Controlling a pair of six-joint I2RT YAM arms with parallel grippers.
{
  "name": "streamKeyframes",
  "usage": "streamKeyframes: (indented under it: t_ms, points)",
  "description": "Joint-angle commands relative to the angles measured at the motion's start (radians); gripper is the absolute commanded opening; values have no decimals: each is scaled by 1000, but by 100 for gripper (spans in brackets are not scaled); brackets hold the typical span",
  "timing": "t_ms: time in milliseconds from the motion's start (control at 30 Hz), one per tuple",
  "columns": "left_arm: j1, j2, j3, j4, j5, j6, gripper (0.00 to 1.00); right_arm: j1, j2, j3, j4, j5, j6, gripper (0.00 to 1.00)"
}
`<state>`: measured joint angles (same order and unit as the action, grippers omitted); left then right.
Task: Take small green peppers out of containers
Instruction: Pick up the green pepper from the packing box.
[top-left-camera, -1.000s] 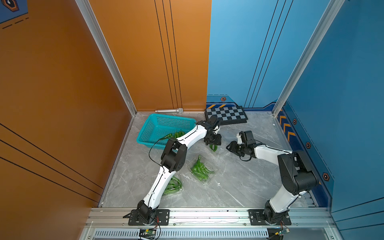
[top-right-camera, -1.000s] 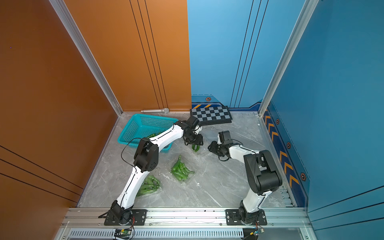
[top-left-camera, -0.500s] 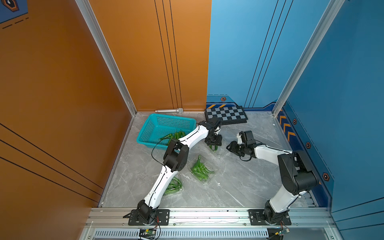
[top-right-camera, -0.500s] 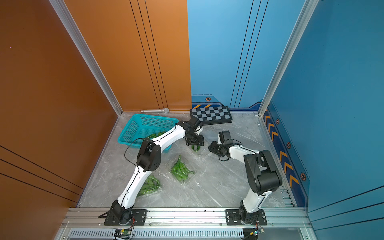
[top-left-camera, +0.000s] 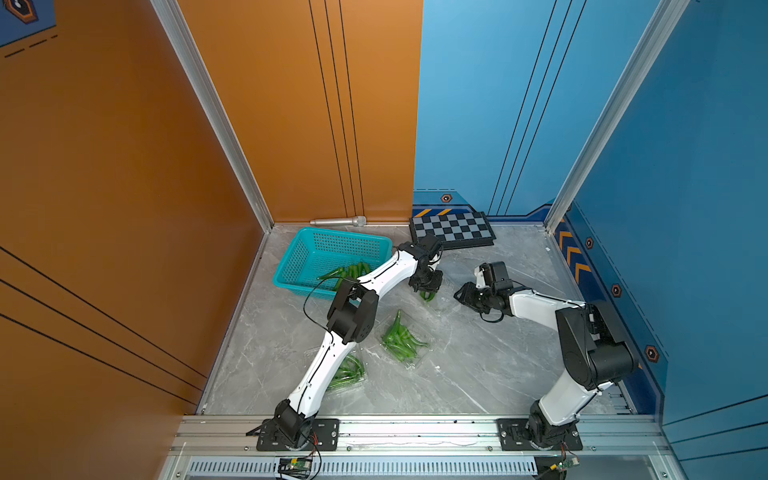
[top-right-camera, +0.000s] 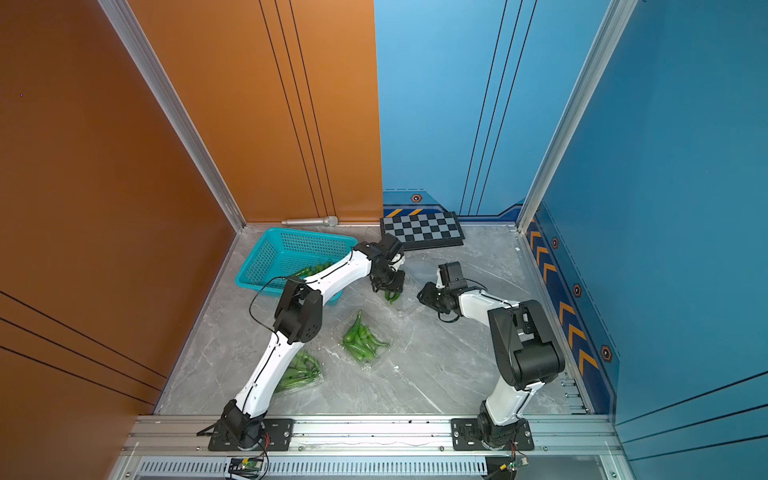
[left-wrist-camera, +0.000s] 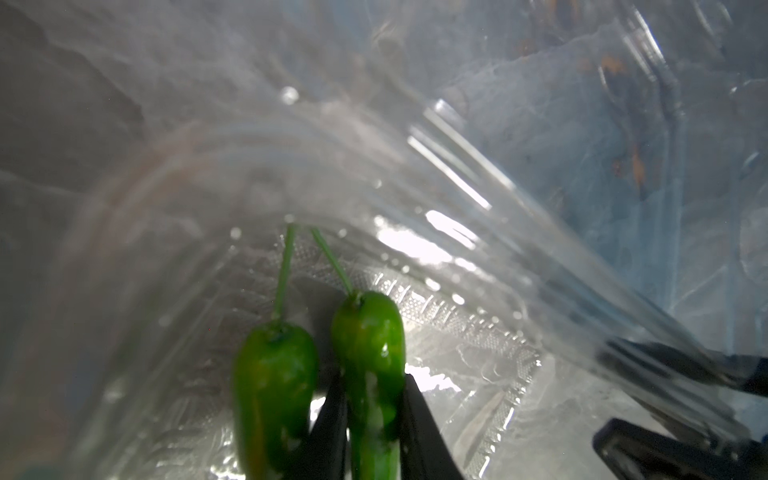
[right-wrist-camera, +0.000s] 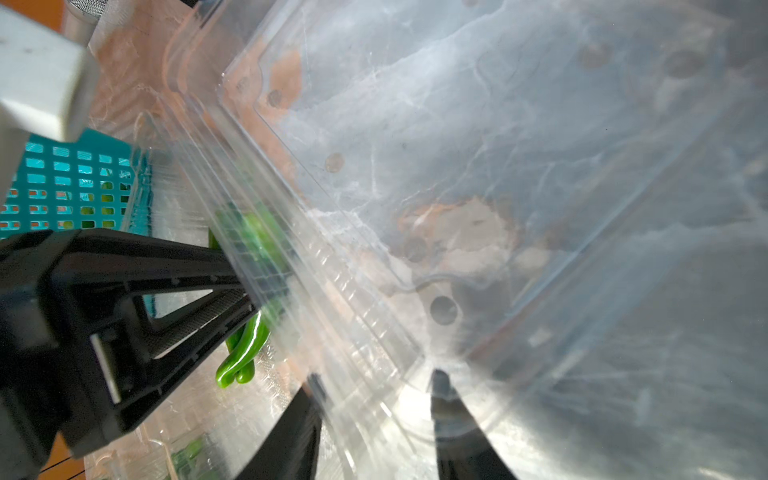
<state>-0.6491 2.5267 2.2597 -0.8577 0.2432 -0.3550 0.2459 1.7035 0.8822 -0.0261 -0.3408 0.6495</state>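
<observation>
Clear container (top-left-camera: 445, 296) mid-frame, left gripper (left-wrist-camera: 372, 382) clamped on one green pepper (left-wrist-camera: 368, 328), right gripper (right-wrist-camera: 376, 376) astride lid (right-wrist-camera: 457, 124), grip unclear

Basket (top-left-camera: 345, 246) behind two containers (top-left-camera: 401, 341) (checkerboard (top-left-camera: 453, 230) to its right)

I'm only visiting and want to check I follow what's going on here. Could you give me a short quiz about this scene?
1. True or false: the teal basket already contains green peppers.
2. How many green peppers does the left wrist view show?
3. The left gripper is pinching: A) a pepper; B) a basket rim; C) a checkerboard.

Key: 1 true; 2 two; 3 A.
</observation>
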Motion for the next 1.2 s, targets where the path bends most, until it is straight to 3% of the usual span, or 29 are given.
streamKeyframes:
  t_ms: [0, 233, 767, 967, 1167]
  points:
    - [0, 11, 6, -33, -10, 23, 10, -6, -24, -12, -17, -10, -24, 44]
    - [4, -79, -38, -33, -51, 60, 2, -6, -25, -11, -19, -10, -24, 44]
    - [51, -340, -148, -32, -6, 80, 0, -6, -6, -4, -12, -24, -17, 50]
    - [116, -503, -250, -31, -59, 96, 0, -5, 2, 4, -15, -24, -19, 53]
    - [258, -608, -373, -30, -108, 78, 0, -5, 7, 10, -17, -25, -19, 55]
